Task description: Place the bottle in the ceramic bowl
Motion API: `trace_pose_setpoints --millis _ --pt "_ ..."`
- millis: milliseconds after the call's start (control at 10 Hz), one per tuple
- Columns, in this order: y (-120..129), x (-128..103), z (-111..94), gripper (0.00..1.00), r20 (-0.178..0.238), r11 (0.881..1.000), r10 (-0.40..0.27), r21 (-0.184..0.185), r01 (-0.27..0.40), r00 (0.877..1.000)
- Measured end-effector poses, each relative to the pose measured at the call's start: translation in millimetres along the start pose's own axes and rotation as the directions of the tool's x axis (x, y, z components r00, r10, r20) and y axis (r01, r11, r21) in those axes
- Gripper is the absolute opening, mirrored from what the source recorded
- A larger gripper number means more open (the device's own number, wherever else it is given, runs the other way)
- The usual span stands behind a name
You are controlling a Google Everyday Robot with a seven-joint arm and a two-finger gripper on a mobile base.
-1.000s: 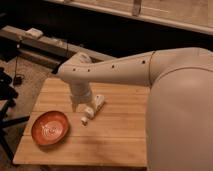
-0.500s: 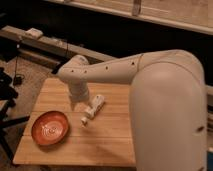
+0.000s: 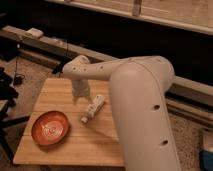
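The bottle, small, slim and whitish with a little white cap, lies on its side on the wooden table, cap end towards the front left. The ceramic bowl, shallow and orange-red with pale rings at its centre, sits at the table's front left and holds nothing. My gripper hangs down from the white arm just left of the bottle's far end, close above the table top. It holds nothing that I can see.
The large white arm segment fills the right of the view and hides the table's right side. A dark bench or rail runs behind the table. Gravelly floor lies around it, with a dark stand at the left.
The big arm segment has swung further across the right of the view. The gripper has moved down and across beside the bottle. Bottle and bowl have not moved.
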Motion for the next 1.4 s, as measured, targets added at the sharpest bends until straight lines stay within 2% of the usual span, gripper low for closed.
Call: trace_pose_setpoints --millis 300,700,1400 --pt "-11.8 -9.5 -0.5 0.65 0.006 1.0 0.023 0.015 -0.023 1.0" --pt "-22.2 -13.2 23.4 0.65 -0.002 0.999 0.036 0.023 -0.036 0.999" --pt "-54.6 -21.8 40.7 0.65 -0.022 0.995 0.089 0.053 -0.088 0.996"
